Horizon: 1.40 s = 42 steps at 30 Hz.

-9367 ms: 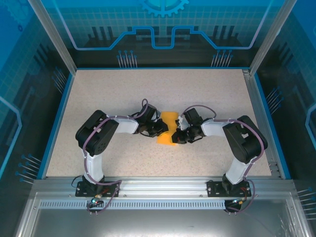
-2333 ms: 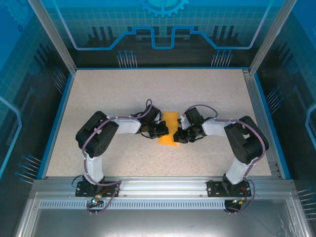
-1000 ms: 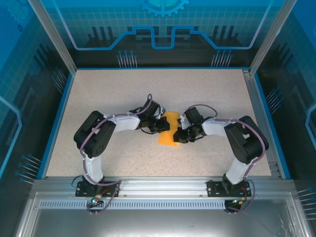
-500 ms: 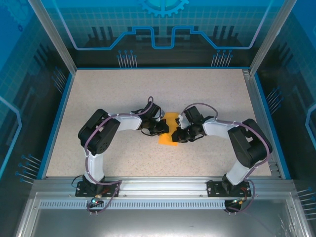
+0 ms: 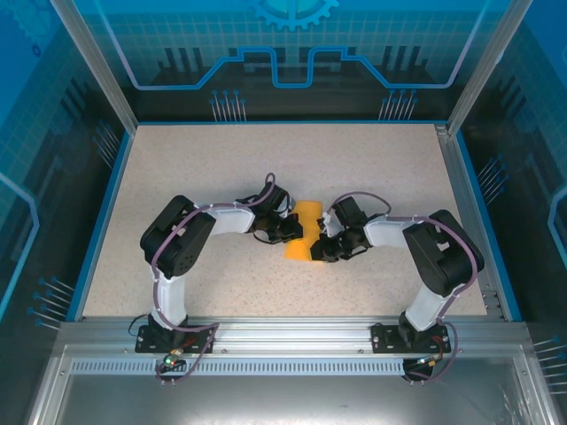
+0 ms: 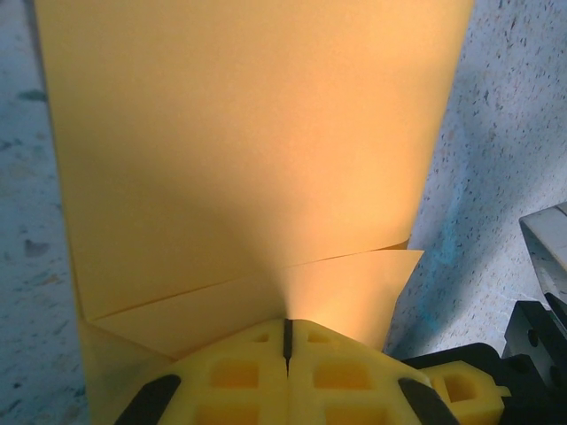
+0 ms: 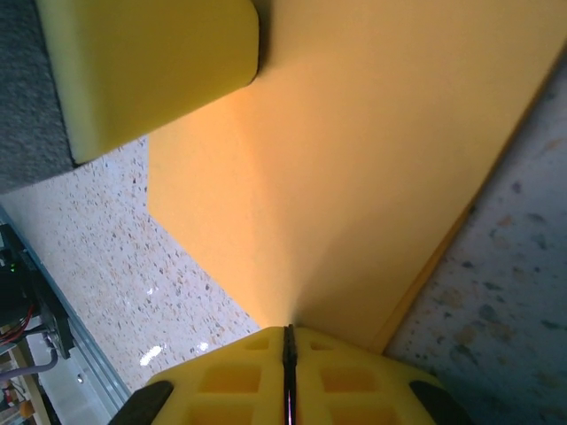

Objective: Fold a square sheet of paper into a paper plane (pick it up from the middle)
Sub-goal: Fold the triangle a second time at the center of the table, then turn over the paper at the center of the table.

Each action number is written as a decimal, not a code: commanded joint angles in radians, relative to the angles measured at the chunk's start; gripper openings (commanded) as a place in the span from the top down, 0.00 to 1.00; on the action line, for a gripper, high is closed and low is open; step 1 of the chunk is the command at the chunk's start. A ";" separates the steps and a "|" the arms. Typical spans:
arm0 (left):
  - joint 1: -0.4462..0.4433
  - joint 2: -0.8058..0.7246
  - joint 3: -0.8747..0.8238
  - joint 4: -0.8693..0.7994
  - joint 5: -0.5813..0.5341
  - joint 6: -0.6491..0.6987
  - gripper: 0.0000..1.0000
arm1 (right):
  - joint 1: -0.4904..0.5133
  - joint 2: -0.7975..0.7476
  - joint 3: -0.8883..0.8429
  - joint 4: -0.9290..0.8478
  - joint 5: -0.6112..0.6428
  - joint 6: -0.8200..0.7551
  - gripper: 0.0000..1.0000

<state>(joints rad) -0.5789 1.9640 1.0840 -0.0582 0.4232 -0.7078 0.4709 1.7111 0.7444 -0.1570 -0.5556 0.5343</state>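
The table [image 5: 177, 168] has a flat, pale beige top with fine dark speckles, and a blue border runs along its left, far and right edges. One folded sheet of paper [image 5: 306, 217], orange-yellow, lies near the middle, a little closer to the near edge.

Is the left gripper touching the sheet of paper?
Touching. In the left wrist view the left gripper, shut, presses down on the sheet of paper.
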 commanded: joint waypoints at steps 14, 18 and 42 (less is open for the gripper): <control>-0.003 0.002 -0.003 -0.018 0.000 -0.012 0.95 | -0.074 -0.188 -0.071 -0.073 0.069 0.044 0.81; -0.003 -0.023 0.013 -0.021 0.002 -0.006 0.93 | -0.100 -0.177 -0.044 -0.041 0.097 0.114 0.76; -0.004 -0.005 0.059 -0.089 -0.037 0.020 0.90 | -0.100 0.057 0.094 0.006 0.044 0.153 0.66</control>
<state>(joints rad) -0.5789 1.9514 1.1133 -0.1047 0.4084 -0.7059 0.3767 1.7332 0.8207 -0.1562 -0.4911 0.6807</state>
